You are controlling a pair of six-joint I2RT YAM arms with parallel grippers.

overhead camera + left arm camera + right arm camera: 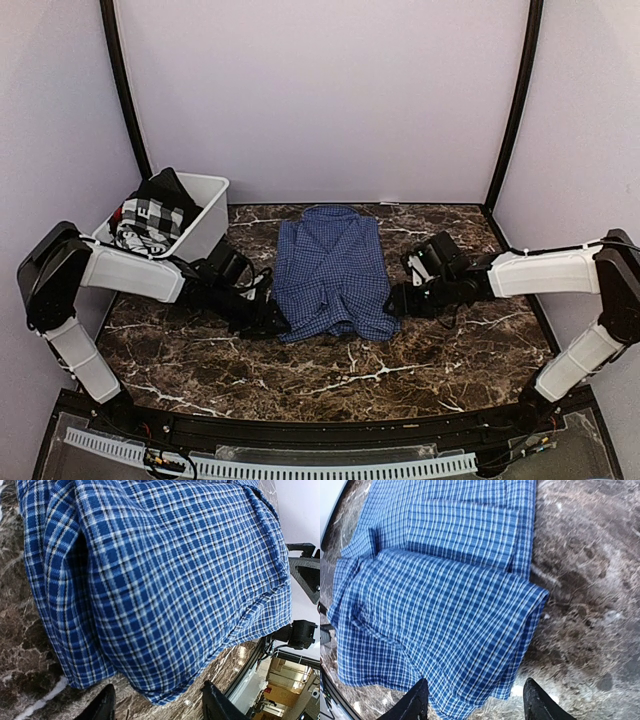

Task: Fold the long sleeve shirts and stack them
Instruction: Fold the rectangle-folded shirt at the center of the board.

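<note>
One of the long sleeve shirts, a blue one with a fine white check [330, 270], lies partly folded in the middle of the marble table. Its lower part is doubled over into a thick fold [450, 630]. My left gripper [268, 318] sits low at the shirt's near left corner. In the left wrist view the gripper [158, 694] is open, with the rounded folded edge [165, 630] just ahead of the fingertips. My right gripper [398, 298] is at the shirt's right edge. It is open too [476, 691], and the folded corner reaches between its tips without being pinched.
A white plastic bin [208, 222] stands tilted at the back left, holding black-and-white checked cloth [150, 215]. Dark marble table [450, 350] surrounds the shirt. Black frame posts [125, 90] rise at both back corners.
</note>
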